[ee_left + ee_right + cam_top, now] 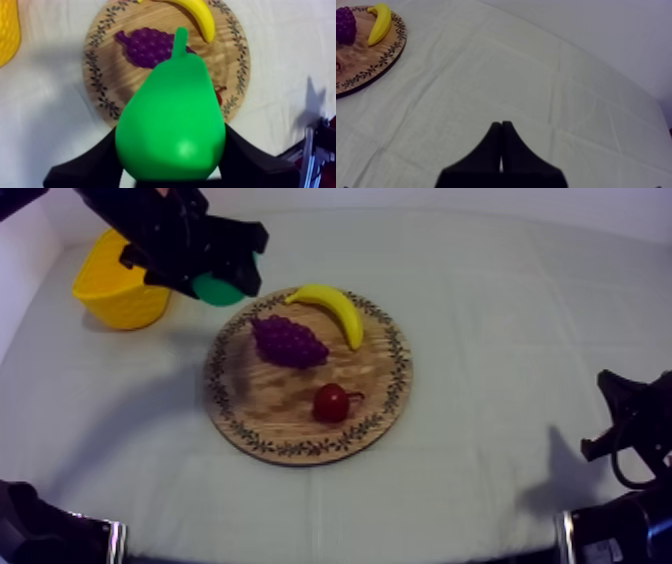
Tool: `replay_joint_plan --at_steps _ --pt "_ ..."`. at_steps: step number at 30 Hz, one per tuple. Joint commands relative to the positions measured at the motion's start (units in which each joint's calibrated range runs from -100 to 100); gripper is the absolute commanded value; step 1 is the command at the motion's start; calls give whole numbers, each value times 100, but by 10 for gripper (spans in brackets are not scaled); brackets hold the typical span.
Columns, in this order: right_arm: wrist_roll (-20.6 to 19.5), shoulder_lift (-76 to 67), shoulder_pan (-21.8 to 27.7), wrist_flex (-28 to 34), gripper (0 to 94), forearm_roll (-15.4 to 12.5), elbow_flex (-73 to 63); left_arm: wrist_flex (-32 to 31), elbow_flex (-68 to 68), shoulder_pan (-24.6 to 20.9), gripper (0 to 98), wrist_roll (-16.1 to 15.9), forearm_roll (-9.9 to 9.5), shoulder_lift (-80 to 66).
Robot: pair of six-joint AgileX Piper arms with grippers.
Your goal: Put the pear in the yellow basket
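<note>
**Pear lifted, basket not yet reached**

Top view: the left pincer (pixel 232 276) is clamped on the green pear (pixel 213 291) and holds it clear of the wooden board (pixel 300 433), over the board's far-left rim. The yellow basket (pixel 115 288) stands just to the left of that, at the far left of the worktop (pixel 500 308), and nothing shows inside it from this angle. The banana (pixel 335 306), the grapes (pixel 288 341) and the small red fruit (pixel 330 402) lie on the board.

Left wrist view: the pear sits between the two black fingers (pixel 95 162), one pressed to each flank, stem pointing away from the camera. Below it are the board and grapes; the basket's edge lies off to one side, so the pear is not above it yet.

Right wrist view: the right pincer (pixel 501 131) has its fingers together on nothing, over bare cloth well away from the board.

By the look of it, the pick-up is done. The carry across to the basket and the release are left.
</note>
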Motion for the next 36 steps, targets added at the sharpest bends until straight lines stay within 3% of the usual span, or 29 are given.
replay_joint_plan --at_steps 1,21,36 --pt "0 -3 -2 2 4 0 -2 -2 -58 -226 506 -52 6 35" --pt "0 -3 -2 2 4 0 -2 4 -1295 -1554 493 -849 -166 816" --pt "0 -3 -9 2 4 0 -2 59 -1971 -2434 487 -1274 -265 1125"
